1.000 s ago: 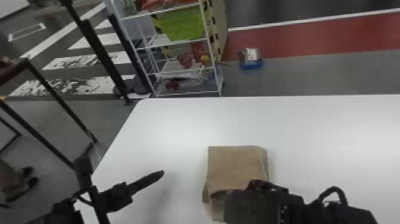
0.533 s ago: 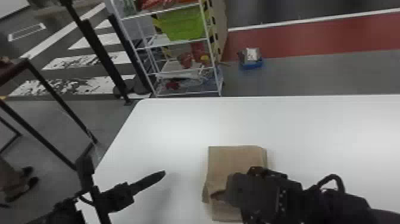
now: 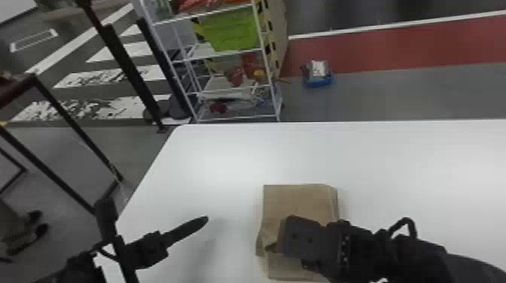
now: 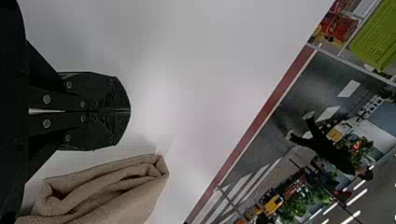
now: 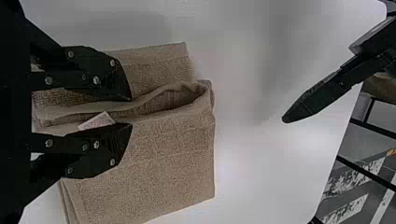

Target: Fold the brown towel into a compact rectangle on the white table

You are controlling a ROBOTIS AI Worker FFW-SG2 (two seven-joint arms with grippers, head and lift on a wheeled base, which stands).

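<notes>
Across the white table, which has a rounded far-left corner and a smooth, softly shining top, I reach both arms over the near part. Beyond its far edge stand a white wire rack with a green basket on it and, on the grey floor to the right of that, a blue tray beside a red floor band. White floor stripes, worn in patches, run behind a dark-framed stand at the left. The brown towel lies folded in layers on the tabletop, a loose fold gaping along one side. A small white label pokes out of it (print too tiny for me to read, I'm afraid). My right gripper is over the towel, its jaws spread, with the fold's edge and the label in the space between them. My left gripper hangs over the table to the left of the towel, apart from it, its jaws pressed flat together with nothing between them.
</notes>
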